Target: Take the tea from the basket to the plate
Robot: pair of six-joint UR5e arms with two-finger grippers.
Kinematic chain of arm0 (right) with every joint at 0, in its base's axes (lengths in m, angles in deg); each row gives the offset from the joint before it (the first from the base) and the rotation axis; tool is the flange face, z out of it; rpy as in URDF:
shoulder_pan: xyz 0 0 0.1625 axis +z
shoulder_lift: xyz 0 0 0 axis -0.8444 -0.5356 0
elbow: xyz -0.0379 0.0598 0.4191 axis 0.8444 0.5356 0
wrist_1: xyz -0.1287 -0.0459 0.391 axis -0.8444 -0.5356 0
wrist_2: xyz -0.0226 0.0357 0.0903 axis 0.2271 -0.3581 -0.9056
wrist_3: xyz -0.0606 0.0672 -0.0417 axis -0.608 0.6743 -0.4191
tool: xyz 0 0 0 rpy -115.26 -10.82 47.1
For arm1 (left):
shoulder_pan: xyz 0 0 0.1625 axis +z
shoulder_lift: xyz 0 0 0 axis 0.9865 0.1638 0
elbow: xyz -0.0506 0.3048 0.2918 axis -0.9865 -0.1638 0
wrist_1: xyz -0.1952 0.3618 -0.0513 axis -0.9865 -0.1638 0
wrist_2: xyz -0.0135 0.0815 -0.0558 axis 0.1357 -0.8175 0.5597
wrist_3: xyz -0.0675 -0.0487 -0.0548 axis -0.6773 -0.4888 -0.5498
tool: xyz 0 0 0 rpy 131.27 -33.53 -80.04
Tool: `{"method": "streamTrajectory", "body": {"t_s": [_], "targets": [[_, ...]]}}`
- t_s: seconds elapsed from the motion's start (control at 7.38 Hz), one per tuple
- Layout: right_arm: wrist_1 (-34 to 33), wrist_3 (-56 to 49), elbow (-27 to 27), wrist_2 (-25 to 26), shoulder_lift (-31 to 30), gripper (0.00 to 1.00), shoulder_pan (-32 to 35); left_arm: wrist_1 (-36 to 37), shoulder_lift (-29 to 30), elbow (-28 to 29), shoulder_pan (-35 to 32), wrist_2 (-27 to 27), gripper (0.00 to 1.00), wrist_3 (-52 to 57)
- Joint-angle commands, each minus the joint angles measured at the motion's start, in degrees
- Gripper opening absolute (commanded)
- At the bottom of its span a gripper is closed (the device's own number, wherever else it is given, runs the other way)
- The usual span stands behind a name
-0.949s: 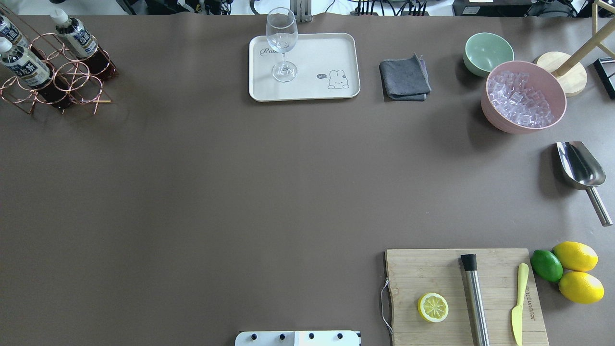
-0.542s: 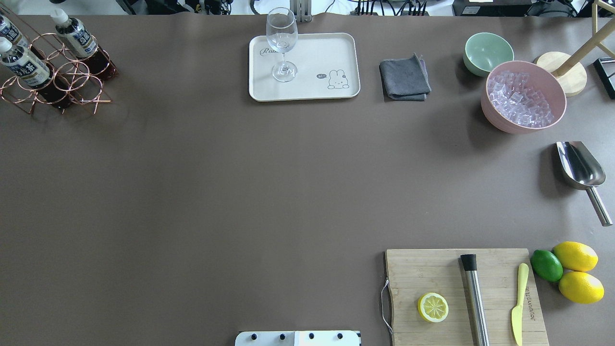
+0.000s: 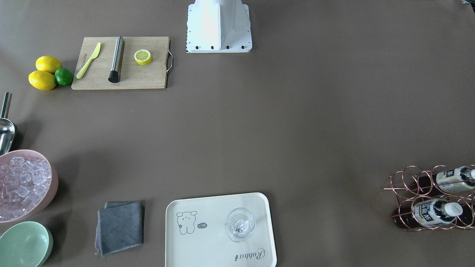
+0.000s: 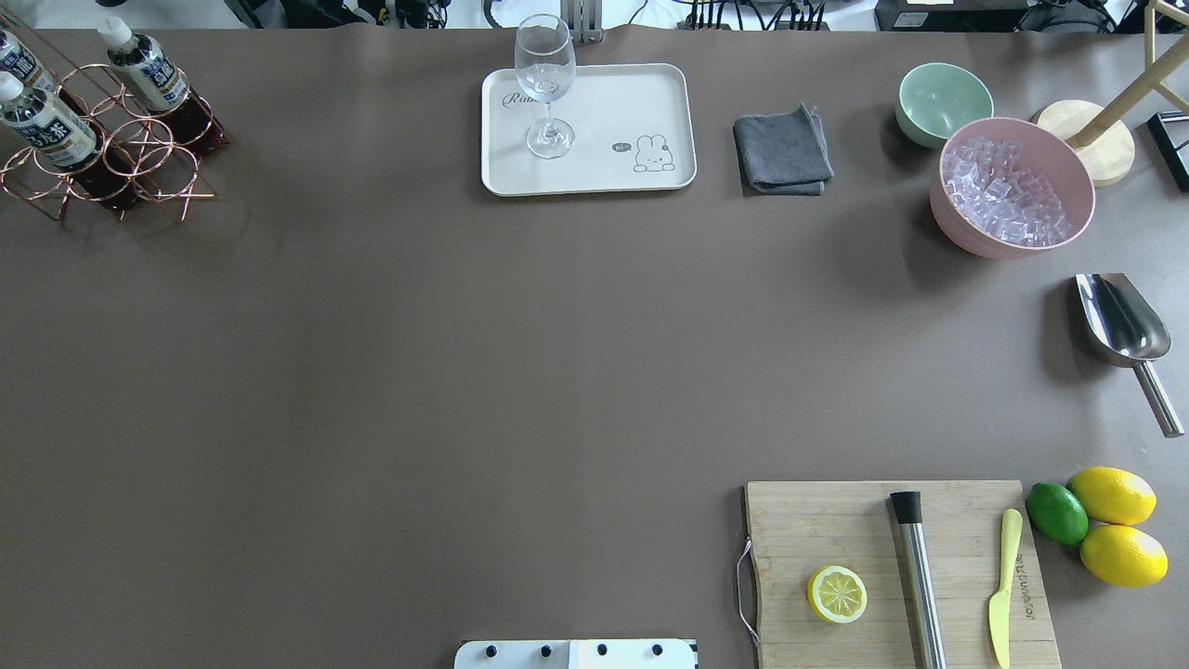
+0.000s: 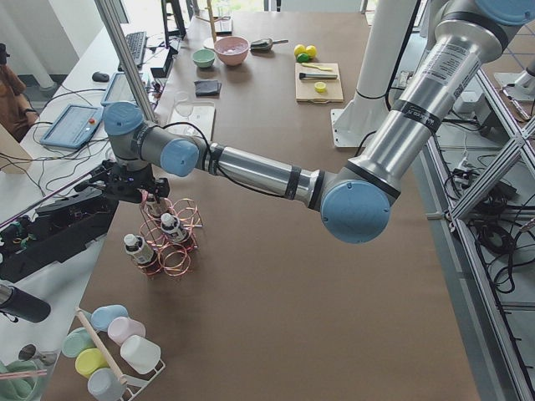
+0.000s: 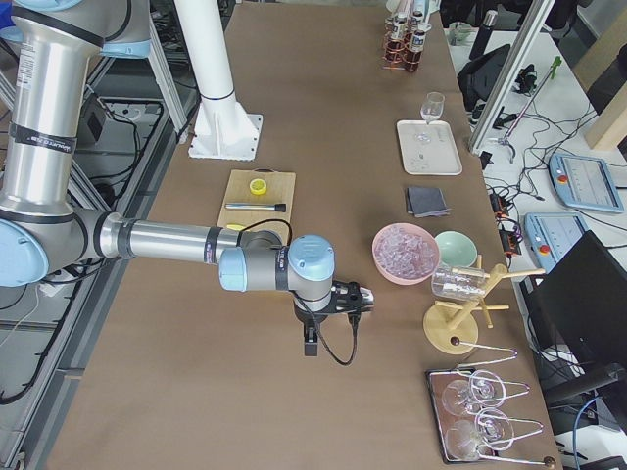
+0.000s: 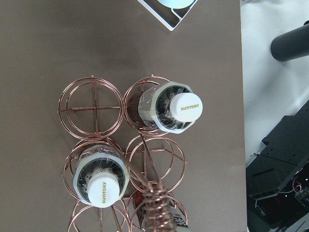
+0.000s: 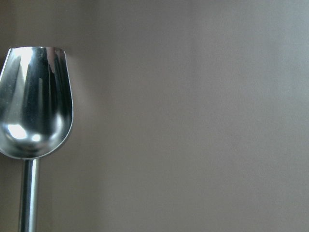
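Observation:
Three tea bottles stand in the copper wire basket (image 4: 139,158) at the table's far left corner; the nearest to the plate is one tea bottle (image 4: 149,70). The left wrist view looks straight down on the basket (image 7: 94,101) and two white caps (image 7: 186,107); a third bottle is mostly hidden under the handle. The left gripper (image 5: 149,199) hovers over the basket (image 5: 175,259); I cannot tell if it is open. The cream plate (image 4: 632,102) carries a wine glass (image 4: 545,84). The right gripper (image 6: 313,328) hangs near the scoop; its state cannot be told.
A grey cloth (image 4: 782,153), a mint bowl (image 4: 943,102) and a pink bowl of ice (image 4: 1012,186) stand right of the plate. A steel scoop (image 4: 1124,330), lemons and a lime (image 4: 1056,513), and a cutting board (image 4: 836,520) lie on the right side.

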State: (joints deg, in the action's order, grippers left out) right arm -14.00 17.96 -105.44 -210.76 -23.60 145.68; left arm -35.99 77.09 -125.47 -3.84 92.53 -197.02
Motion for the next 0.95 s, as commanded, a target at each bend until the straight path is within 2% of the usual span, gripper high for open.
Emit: {"method": "streamTrajectory", "body": {"t_s": [0.0, 0.14, 0.27, 0.41, 0.54, 0.81], "targets": [[0.0, -0.02, -0.19, -0.12, -0.05, 1.0, 0.09, -0.47, -0.22, -0.11, -0.22, -0.14, 0.66, -0.06], [0.0, -0.02, -0.54, -0.64, -0.05, 1.0, 0.09, -0.47, -0.22, -0.11, -0.22, -0.14, 0.56, -0.06], [0.0, 0.07, -0.72, -1.95, 0.39, 1.0, 0.09, -0.3, -0.22, -0.11, -0.31, -0.14, 0.41, -0.23], [0.09, 0.16, -1.5, -4.75, 0.57, 1.0, -0.61, -0.21, -0.22, -0.11, -0.4, -0.14, 0.19, -0.5], [0.09, 0.68, -2.64, -5.39, 0.66, 1.0, -1.92, -0.12, -0.14, -0.28, -0.75, -0.14, 0.0, -0.76], [0.09, 0.68, -3.35, -5.39, 1.79, 1.0, -3.68, 0.32, 0.21, -0.46, -1.27, -0.05, 0.0, -1.02]]}}
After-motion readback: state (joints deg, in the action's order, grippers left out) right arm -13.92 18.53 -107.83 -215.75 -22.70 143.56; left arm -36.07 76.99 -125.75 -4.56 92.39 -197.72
